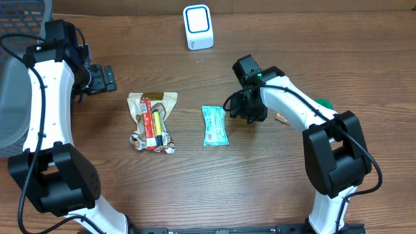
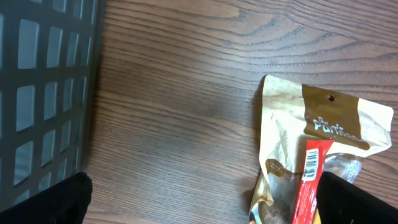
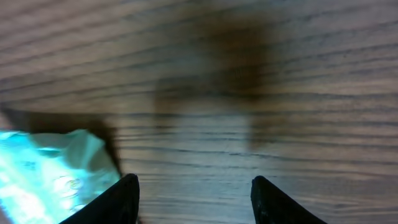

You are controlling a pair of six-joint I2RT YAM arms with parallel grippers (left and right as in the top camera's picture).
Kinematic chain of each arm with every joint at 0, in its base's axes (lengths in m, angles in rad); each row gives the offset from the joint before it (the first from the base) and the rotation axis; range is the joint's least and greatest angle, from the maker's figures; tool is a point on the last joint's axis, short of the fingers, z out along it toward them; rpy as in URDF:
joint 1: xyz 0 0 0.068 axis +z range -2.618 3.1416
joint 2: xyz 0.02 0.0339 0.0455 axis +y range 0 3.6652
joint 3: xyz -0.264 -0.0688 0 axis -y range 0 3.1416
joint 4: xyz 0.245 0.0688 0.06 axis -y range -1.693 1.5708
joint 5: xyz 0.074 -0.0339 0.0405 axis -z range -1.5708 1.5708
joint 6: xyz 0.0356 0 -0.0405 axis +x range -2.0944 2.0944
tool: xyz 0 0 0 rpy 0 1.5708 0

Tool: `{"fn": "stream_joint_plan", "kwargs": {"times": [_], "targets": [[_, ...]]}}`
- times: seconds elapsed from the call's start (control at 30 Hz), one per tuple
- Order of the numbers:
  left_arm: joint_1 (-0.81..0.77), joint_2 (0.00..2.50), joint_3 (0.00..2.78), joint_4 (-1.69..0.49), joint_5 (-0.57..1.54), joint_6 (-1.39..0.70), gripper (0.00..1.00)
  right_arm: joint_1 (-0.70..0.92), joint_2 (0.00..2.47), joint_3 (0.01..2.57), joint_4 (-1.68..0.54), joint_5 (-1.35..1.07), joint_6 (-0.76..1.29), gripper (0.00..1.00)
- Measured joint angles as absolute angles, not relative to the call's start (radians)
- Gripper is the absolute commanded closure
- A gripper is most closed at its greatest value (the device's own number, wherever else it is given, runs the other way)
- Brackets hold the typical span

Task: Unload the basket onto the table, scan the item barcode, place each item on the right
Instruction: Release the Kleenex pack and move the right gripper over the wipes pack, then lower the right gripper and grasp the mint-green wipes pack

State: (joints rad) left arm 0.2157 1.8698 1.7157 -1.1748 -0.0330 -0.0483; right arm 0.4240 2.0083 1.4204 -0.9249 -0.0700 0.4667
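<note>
A teal packet (image 1: 214, 125) lies flat on the wooden table, mid-centre. My right gripper (image 1: 246, 112) hovers just right of it, open, with only bare wood between its fingers. In the right wrist view the teal packet (image 3: 43, 174) sits outside the left finger (image 3: 115, 202), apart from the jaws' gap (image 3: 194, 199). The white scanner (image 1: 197, 26) with a blue ring stands at the back centre. My left gripper (image 1: 105, 78) is wide open at the left, holding nothing. Its wrist view shows the gripper (image 2: 199, 205) over bare wood.
A pile of snack packs (image 1: 153, 120), a tan pouch (image 2: 323, 130) with a red bar (image 2: 308, 180) on it, lies left of the teal packet. A grey mesh basket (image 1: 13, 97) stands at the far left. A small green object (image 1: 323, 103) and an orange bit (image 1: 282, 119) lie by the right arm.
</note>
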Motion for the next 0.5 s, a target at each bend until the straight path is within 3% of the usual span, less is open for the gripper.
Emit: {"fn": "stream_joint_plan", "kwargs": {"times": [0.5], "targets": [[0.216,1.870,1.716,-1.175,-0.033,-0.048,0.00,0.442,2.009,1.366,-0.878,-0.102,0.555,0.48]]}}
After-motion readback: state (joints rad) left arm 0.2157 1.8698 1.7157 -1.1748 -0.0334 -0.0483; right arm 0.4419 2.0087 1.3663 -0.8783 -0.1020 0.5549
